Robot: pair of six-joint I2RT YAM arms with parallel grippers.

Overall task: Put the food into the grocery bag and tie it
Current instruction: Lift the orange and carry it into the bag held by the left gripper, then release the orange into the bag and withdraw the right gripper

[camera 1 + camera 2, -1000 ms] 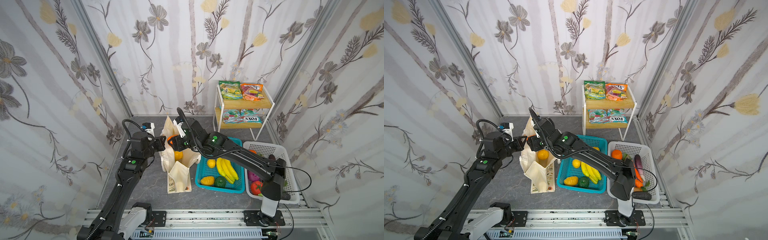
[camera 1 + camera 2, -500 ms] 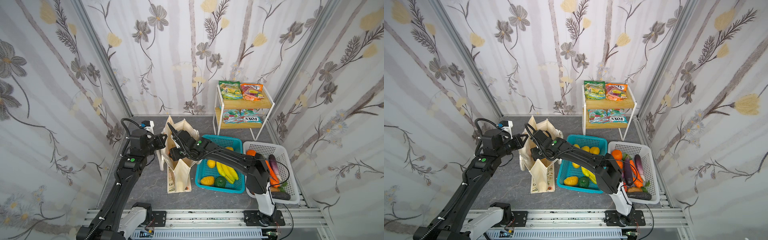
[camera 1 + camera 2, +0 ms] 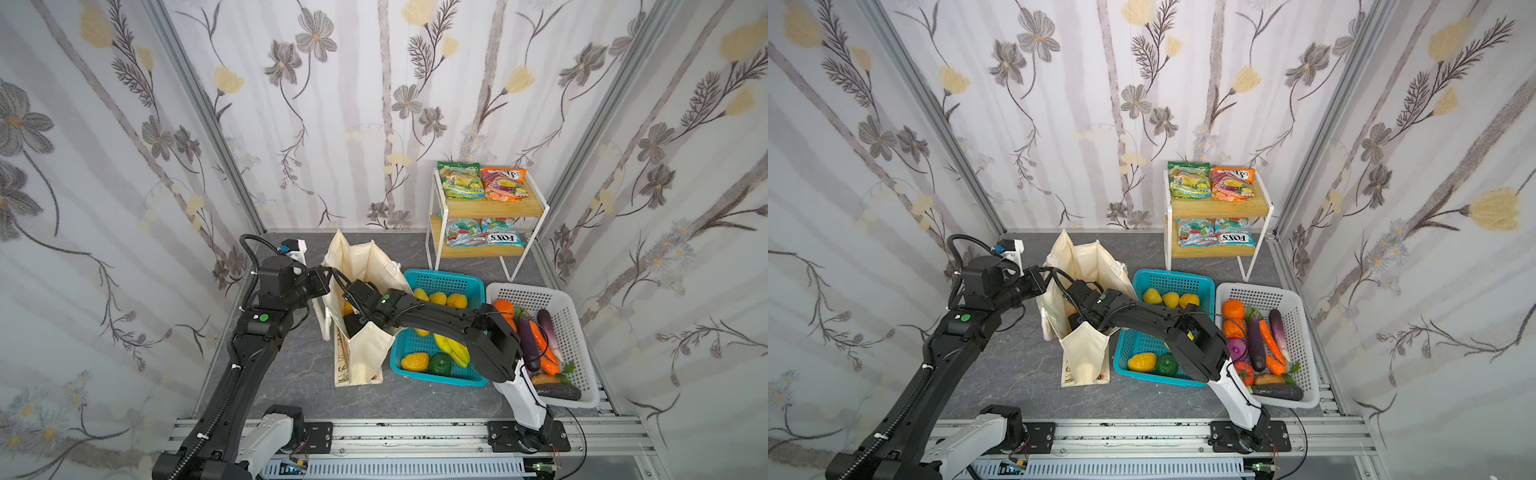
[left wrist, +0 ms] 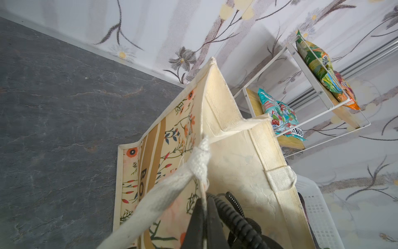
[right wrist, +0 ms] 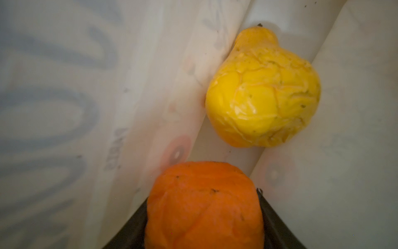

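walls [image 3: 374, 104]: floral wallpaper | floor [image 3: 291, 374]: grey slate | furniture: white-framed wooden shelf [image 3: 494, 210]

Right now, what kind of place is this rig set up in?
Probably a staged mock-grocery test cell, not a real shop: floral-papered walls box it in, a two-tier rack holds snack packets, and a teal basket and white basket hold toy produce.

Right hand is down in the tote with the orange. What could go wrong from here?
1. The left hand pinches only the tote rim beside the rope handle; a slip may let the mouth close on the right arm.
2. The tote's near wall folds in beside the right hand; pulling out could drag or tip the tote.
3. The orange may land on the yellow fruit and roll.
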